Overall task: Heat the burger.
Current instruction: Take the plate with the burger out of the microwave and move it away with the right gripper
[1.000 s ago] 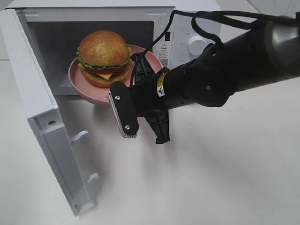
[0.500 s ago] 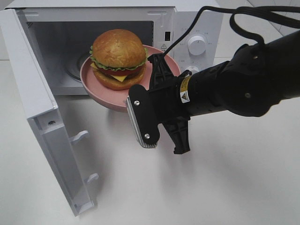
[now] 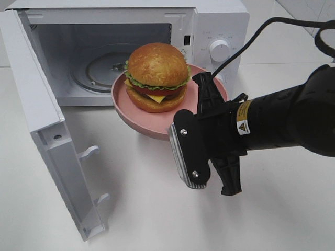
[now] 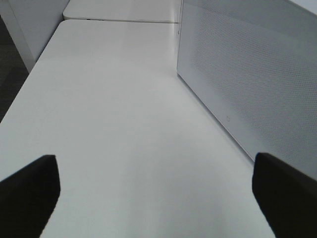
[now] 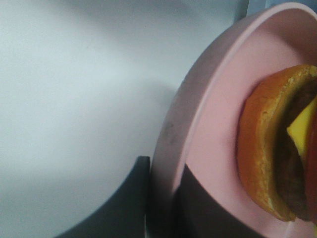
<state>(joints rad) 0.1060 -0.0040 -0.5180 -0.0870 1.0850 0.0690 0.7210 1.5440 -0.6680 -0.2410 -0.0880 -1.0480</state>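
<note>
The burger (image 3: 158, 77), with a golden-brown bun, lettuce, cheese and patty, sits on a round pink plate (image 3: 127, 106). My right gripper (image 3: 202, 103) is shut on the plate's right rim and holds it in the air in front of the open microwave (image 3: 220, 26), just outside its cavity. The right wrist view shows the fingers (image 5: 143, 198) clamped over the plate's rim (image 5: 208, 129), with the burger (image 5: 272, 148) beside them. My left gripper (image 4: 158, 193) is open and empty over bare table. It does not show in the exterior view.
The microwave door (image 3: 42, 120) stands open at the left, reaching toward the table's front. The glass turntable (image 3: 102, 68) inside is bare. A knob (image 3: 220, 49) is on the control panel. A white perforated microwave panel (image 4: 247, 89) lies beside the left gripper.
My right gripper has carried the plate with the burger rightward and toward the front, from the microwave's opening to a spot outside it. The turntable now shows.
</note>
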